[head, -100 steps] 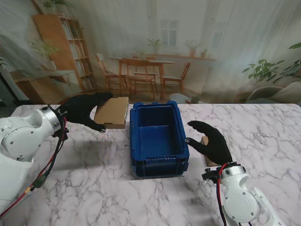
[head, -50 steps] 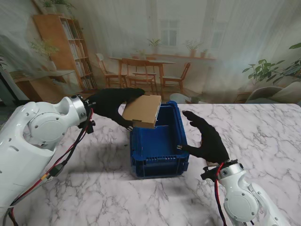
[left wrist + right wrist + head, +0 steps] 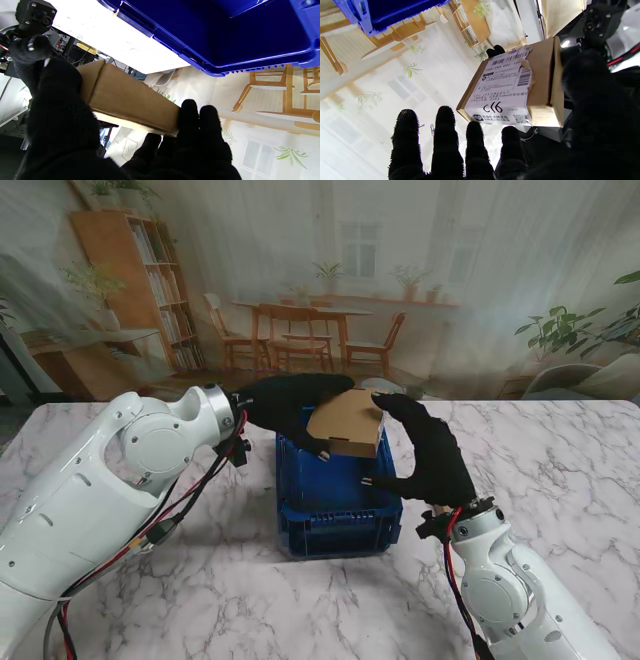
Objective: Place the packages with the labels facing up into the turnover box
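We hold the cardboard package (image 3: pixel 347 423) above the blue box (image 3: pixel 335 510), our left hand (image 3: pixel 290 402) clasped around it, nothing in the box yet. Its label (image 3: pixel 500 87), reading "193-193-C02" and "C16", faces our spread right hand (image 3: pixel 430 460), so turning seems needed.

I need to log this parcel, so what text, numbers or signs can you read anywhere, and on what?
"193-193-C02-15…" under a barcode on the white label of the cardboard package; its end is cut off.
"C16" (or "CE6"), large, on the same label.
The label's small print and codes: too small to read.
The blue turnover box: no text visible.
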`<state>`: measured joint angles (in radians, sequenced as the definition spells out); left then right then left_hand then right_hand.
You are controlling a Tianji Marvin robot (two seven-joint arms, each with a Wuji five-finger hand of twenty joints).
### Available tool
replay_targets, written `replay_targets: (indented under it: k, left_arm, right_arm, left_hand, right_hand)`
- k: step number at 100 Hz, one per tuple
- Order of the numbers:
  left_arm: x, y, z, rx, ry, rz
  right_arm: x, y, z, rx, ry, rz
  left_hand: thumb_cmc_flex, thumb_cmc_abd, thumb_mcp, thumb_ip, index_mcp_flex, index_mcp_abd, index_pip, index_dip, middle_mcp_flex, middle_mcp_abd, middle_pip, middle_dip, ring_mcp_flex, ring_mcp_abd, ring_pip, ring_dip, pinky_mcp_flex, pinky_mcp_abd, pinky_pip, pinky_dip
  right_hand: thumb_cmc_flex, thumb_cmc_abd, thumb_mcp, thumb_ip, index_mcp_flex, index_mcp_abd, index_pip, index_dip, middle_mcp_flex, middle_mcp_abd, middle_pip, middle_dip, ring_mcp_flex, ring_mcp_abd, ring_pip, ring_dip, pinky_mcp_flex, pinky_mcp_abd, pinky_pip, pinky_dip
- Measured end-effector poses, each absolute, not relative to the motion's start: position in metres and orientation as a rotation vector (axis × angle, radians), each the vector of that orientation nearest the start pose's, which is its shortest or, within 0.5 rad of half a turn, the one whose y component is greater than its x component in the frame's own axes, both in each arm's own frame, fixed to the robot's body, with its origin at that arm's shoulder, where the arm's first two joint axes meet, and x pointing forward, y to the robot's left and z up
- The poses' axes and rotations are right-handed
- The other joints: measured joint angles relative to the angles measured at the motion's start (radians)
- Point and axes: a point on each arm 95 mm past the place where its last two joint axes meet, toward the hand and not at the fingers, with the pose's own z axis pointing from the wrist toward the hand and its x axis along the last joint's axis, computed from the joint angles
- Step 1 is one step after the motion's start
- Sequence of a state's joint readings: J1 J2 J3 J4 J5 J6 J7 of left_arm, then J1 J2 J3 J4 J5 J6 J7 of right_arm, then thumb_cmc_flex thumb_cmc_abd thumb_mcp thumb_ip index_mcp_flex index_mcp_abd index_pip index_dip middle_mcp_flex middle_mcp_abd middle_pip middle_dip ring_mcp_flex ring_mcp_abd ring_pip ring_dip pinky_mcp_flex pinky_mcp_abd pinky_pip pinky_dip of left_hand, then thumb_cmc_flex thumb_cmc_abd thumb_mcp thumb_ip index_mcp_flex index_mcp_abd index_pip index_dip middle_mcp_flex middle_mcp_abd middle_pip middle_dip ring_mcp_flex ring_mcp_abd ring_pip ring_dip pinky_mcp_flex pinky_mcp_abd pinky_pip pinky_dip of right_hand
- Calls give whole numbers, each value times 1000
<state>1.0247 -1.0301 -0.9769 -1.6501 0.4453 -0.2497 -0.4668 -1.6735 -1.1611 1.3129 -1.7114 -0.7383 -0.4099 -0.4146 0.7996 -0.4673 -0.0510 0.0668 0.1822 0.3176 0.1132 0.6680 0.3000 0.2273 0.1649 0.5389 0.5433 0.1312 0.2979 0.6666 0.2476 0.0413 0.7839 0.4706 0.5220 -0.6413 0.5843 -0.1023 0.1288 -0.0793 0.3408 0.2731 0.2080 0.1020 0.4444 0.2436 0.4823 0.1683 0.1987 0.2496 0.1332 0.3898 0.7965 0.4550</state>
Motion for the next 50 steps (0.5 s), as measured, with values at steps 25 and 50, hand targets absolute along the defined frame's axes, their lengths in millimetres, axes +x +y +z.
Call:
replay_targets:
  k: [25,50]
  left_arm:
    - [466,-96,-158,-990,1988,-1936]
    - [467,-101,-164,-1039,1997,-1942]
  right_arm:
    - [376,12,-266,994,932,2251]
    - [387,18,-266,1001,856,2283]
  left_hand:
    - [0,0,0,0,16,0,3,1,13,9,-5,0,10,11,0,0,2,12,9,0]
    - [0,0,0,0,24,-3,3,1,19,9,-8,0,12,12,0,0,2,13,10,1]
  right_hand:
    - [4,-46,208,0,87,-133,216,94,26,-76,0,0,-2,-38,-26,-44,0,-6,48,-89]
    - [3,-60,315,0,206,-170,379,202,108,-173,45,21,-3,-73,-26,-60,-3,-29,76,-113]
